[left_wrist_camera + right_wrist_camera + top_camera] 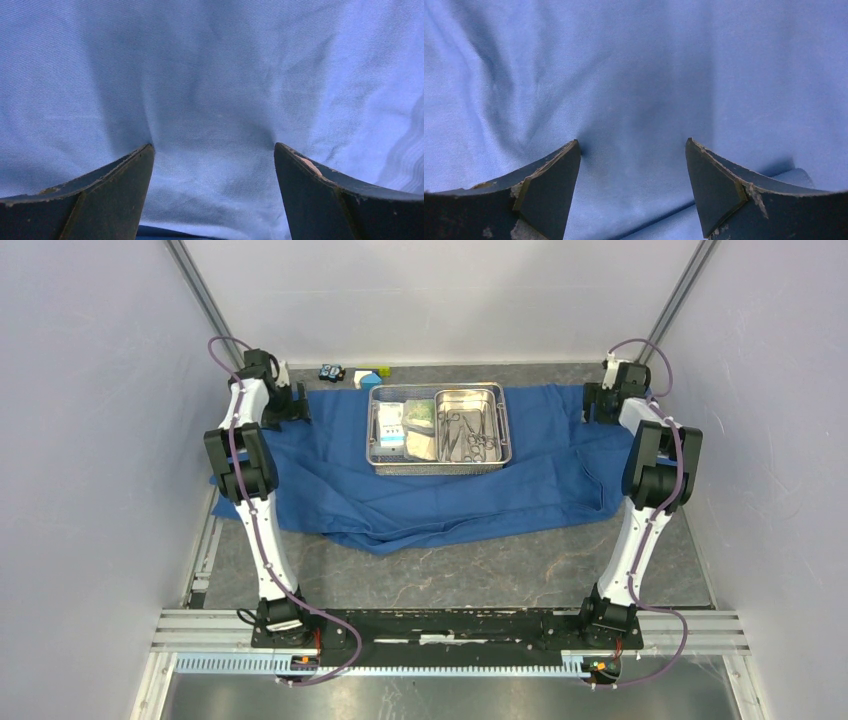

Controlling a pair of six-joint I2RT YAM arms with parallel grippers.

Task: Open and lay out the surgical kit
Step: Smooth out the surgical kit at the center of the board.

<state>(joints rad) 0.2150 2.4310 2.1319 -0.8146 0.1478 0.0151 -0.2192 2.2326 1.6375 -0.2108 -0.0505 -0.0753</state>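
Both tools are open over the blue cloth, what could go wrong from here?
The wire tray sits on the blue cloth; if the open left tool or right tool pinches and pulls it, the tray could slide and jostle the instruments. The cloth's near edge is bunched, so it may stay folded.

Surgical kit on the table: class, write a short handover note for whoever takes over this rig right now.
Left gripper: open, tips at the blue cloth wrap's far left corner, holding nothing.
Right gripper: open, at the wrap's far right corner, holding nothing.
Things: wire-mesh tray sits on the wrap; steel pan with instruments and the packets lie inside it.
Done: wrap unfolded.
Left: lift pan, instruments and packets out, lay them on the wrap.
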